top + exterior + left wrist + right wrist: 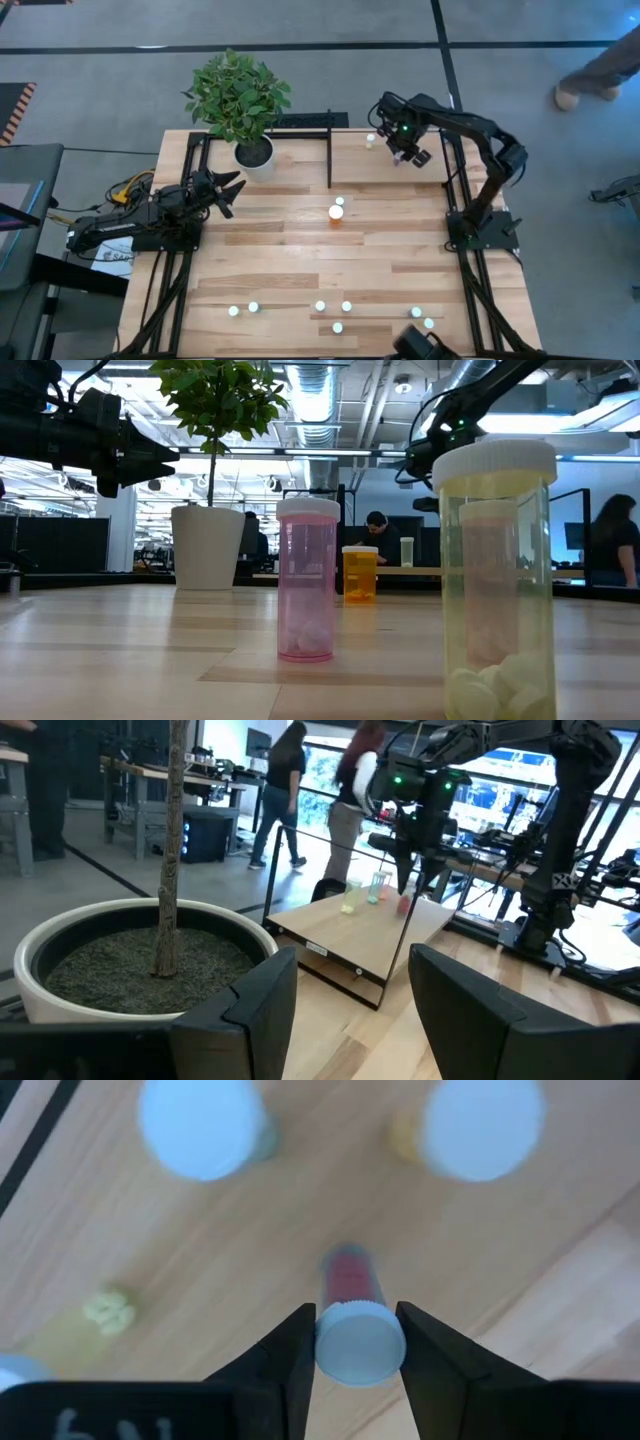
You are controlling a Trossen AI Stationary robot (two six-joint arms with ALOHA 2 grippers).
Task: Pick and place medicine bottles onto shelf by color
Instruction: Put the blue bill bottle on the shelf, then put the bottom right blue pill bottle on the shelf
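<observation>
Pink medicine bottle with round white cap (358,1335) is clenched between my right pincer's (356,1342) fingers, held over the light-wood shelf board framed in thin black bars (400,185) at the far right of the worktop (300,260). Three capped bottles already stand on the shelf below it, one greenish (205,1125), two yellowish (482,1125).

Risks I see from here:
- grip sits on the cap only, body hanging below; it could swing, or slip out if I jerk the arm
- the three standing bottles are near the drop spot, so coming down off-line could knock one over
- letting go before the base touches the wood would probably tip it, and these roll
- the yellowish speck (110,1310) is pills inside a standing yellow bottle; landing on that one would leave the held bottle crooked
- colour grouping: no neighbour looks pink, so I'd set it apart from them

Left pincer (345,1005) waits released beside the white plant pot (255,155) at far left. Big orange bottle (336,212) stands mid-worktop, more white-capped bottles (320,306) along the near edge.
</observation>
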